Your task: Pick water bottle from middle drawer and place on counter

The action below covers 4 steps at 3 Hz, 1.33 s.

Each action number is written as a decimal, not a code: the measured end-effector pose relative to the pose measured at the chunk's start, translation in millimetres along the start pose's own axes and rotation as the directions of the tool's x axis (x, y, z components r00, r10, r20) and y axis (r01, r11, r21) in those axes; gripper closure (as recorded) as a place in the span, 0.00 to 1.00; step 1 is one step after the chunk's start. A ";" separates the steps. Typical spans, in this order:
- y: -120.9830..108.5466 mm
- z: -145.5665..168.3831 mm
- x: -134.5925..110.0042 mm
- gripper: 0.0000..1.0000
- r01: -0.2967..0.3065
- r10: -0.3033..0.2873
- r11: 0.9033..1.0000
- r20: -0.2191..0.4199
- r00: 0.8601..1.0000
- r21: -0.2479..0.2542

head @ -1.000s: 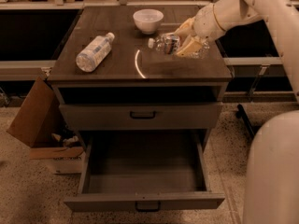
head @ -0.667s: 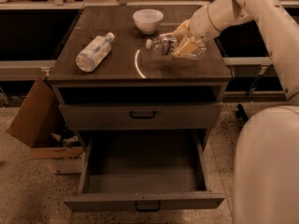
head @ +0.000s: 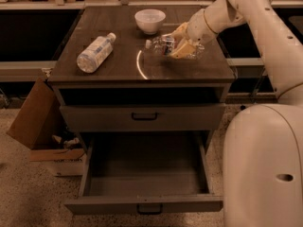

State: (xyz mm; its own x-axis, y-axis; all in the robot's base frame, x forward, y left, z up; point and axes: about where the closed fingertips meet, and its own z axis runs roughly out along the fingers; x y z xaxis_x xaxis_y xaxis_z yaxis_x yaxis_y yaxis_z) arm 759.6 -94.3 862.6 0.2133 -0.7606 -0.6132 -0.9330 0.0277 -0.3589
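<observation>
The water bottle [head: 161, 45] is small and clear with a white cap pointing left. It lies on its side low over the right part of the counter [head: 118, 67], the dark wood top with a pale ring mark. I cannot tell if it touches the top. My gripper [head: 177, 46] comes in from the right and is opening at the bottle's body. The middle drawer [head: 147, 183] is pulled out below, and its inside shows nothing.
A larger bottle with a whitish wrap [head: 94, 52] lies on the counter's left side. A white bowl [head: 150, 20] stands at the back. A closed drawer front [head: 142, 117] is above the open one. A cardboard box [head: 35, 122] stands left of the cabinet. My robot's base [head: 265, 169] is at the right.
The gripper and the water bottle have stayed over nearly the same spot on the counter's right side. The arm's upper part has shifted slightly.
</observation>
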 end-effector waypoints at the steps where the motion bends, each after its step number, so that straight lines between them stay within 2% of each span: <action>1: -1.7 4.4 1.0 0.04 0.006 -0.006 1.000 -0.016 1.000 -0.008; 2: -5.0 1.5 -0.6 0.00 0.023 -0.024 1.000 -0.041 0.999 -0.009; 3: -11.1 -25.4 2.5 0.00 0.034 -0.032 0.999 -0.076 0.997 0.034; 4: -12.7 -66.1 10.9 0.00 0.035 -0.023 0.995 -0.123 0.992 0.098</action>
